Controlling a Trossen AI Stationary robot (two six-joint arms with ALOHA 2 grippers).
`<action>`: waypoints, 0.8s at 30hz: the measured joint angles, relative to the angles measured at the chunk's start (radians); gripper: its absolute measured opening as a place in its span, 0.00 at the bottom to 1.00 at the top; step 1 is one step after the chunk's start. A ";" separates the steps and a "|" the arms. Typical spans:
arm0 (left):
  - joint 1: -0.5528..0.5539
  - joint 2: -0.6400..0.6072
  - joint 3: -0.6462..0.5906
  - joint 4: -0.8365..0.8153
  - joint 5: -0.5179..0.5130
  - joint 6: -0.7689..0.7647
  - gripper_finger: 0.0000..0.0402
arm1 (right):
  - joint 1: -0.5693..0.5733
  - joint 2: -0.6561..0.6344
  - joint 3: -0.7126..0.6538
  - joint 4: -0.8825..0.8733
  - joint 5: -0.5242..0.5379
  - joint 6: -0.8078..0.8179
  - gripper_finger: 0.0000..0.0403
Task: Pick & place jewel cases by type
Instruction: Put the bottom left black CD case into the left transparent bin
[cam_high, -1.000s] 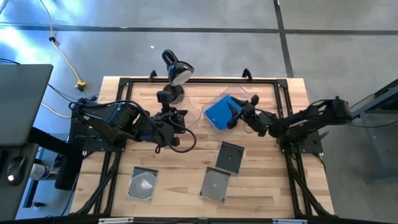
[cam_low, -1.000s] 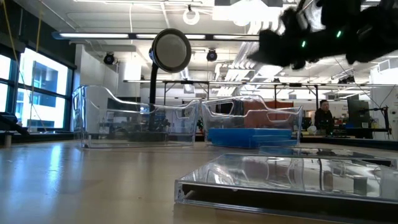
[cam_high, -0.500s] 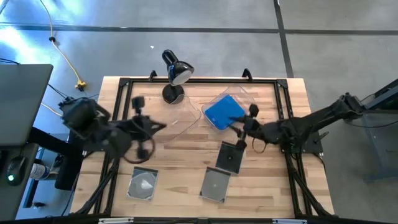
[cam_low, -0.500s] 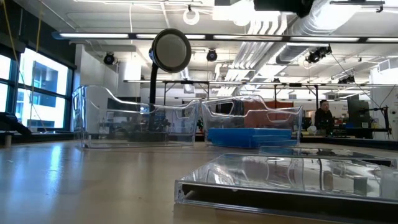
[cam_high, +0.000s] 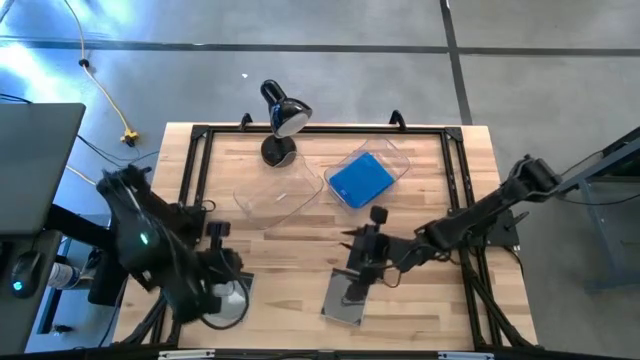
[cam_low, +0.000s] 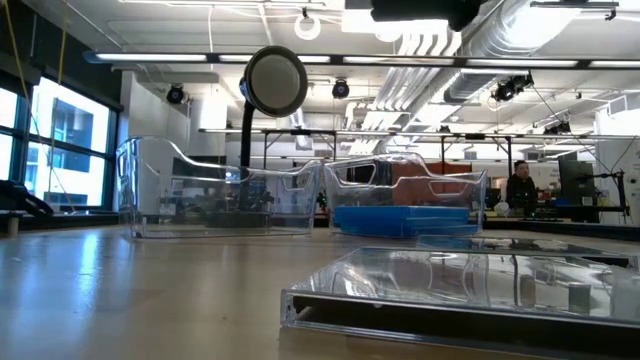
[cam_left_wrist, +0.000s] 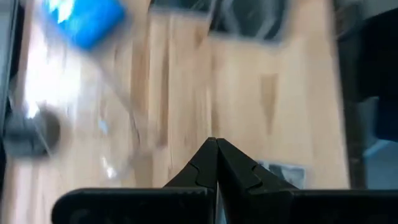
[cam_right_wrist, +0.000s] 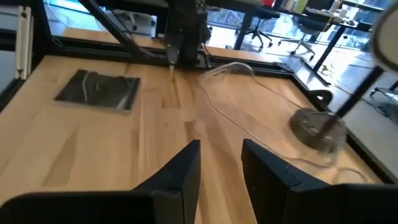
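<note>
Three dark grey/clear jewel cases lie flat on the table. One is near the left (cam_high: 232, 300) (cam_right_wrist: 99, 90). One is at the near middle (cam_high: 345, 298) (cam_low: 460, 290). The third is mostly hidden under my right gripper. Bright blue cases (cam_high: 360, 180) (cam_low: 400, 218) are stacked in the right clear bin. My left gripper (cam_high: 228, 282) (cam_left_wrist: 216, 146) is shut and hangs high above the table near the near-left grey case (cam_left_wrist: 280, 171). My right gripper (cam_high: 357, 250) (cam_right_wrist: 221, 158) is open above the middle of the table.
An empty clear bin (cam_high: 278, 190) (cam_low: 220, 190) stands left of the blue-filled bin (cam_high: 385, 160). A black desk lamp (cam_high: 280, 115) (cam_low: 275, 85) stands at the far edge, with its base in the right wrist view (cam_right_wrist: 317, 127). A black frame (cam_high: 200, 135) rims the table. A person (cam_low: 520, 190) is far behind.
My left arm has swung from the far middle of the table to the near left and come lower, still high above the table near the near-left grey case. My right arm has drawn back from the blue-filled bin toward the near edge and now stands over the middle grey case.
</note>
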 joint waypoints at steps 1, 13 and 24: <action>-0.015 -0.003 -0.055 0.001 -0.001 -0.074 0.00 | -0.001 0.018 0.011 0.008 -0.015 0.000 0.25; -0.149 -0.109 -0.593 0.051 0.299 -0.670 0.00 | -0.002 0.085 0.063 0.024 -0.035 -0.002 0.25; -0.245 -0.085 -0.810 0.608 0.450 -0.659 0.00 | -0.098 0.163 0.063 0.136 -0.257 0.039 0.26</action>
